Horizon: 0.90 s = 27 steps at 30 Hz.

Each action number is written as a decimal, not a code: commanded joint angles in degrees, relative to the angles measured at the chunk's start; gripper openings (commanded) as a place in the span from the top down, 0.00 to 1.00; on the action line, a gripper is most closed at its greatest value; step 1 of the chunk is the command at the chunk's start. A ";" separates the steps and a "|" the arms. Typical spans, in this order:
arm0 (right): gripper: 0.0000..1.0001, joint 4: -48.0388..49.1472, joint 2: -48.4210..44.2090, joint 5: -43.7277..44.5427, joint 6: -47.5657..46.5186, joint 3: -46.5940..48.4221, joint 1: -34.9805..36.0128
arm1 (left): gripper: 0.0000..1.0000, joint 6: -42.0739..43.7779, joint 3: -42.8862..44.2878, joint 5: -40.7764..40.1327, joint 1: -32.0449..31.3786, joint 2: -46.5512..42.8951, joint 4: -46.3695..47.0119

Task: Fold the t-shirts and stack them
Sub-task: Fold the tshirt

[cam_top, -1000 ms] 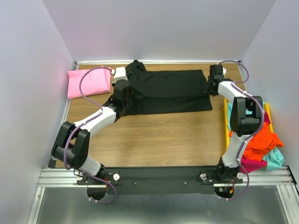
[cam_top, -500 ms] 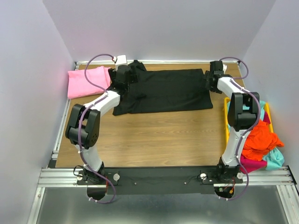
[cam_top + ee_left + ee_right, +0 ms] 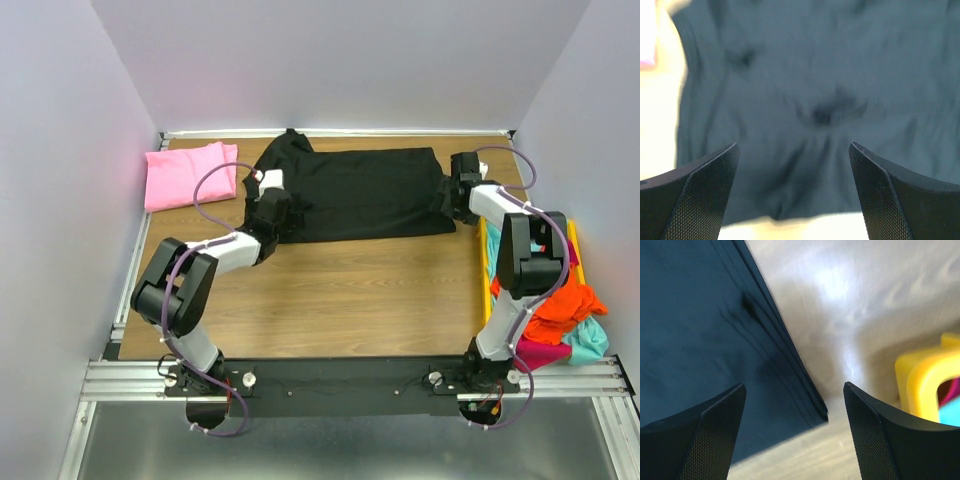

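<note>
A black t-shirt lies folded in half lengthwise across the far half of the table, its sleeve end to the left. My left gripper hovers open over its near left part; in the left wrist view the gripper has only black cloth under it and nothing between the fingers. At the shirt's near right corner my right gripper is open too. The right wrist view shows this gripper above the layered corner of the shirt. A folded pink t-shirt rests at the far left.
A yellow bin stands along the right edge, also in the right wrist view. It holds a heap of orange, teal and magenta shirts. Walls close in the table on three sides.
Both grippers were shut a second ago and now stand open, off the black shirt. They went to its far side and have since drawn back toward its near edge.
</note>
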 commanded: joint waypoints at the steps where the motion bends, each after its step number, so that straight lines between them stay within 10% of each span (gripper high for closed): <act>1: 0.16 1.08 -3.78 -1.86 1.68 -4.91 0.09 | 0.02 -2.86 -4.44 3.46 -0.65 -3.91 5.11; 13: 0.37 2.14 -5.46 0.07 2.47 -11.68 0.18 | 0.02 -3.83 -11.92 2.94 -0.57 -5.76 7.23; 27: 0.87 1.96 -4.40 1.74 2.21 -11.94 0.09 | 0.02 -5.67 -14.38 -3.98 -0.13 -14.11 2.67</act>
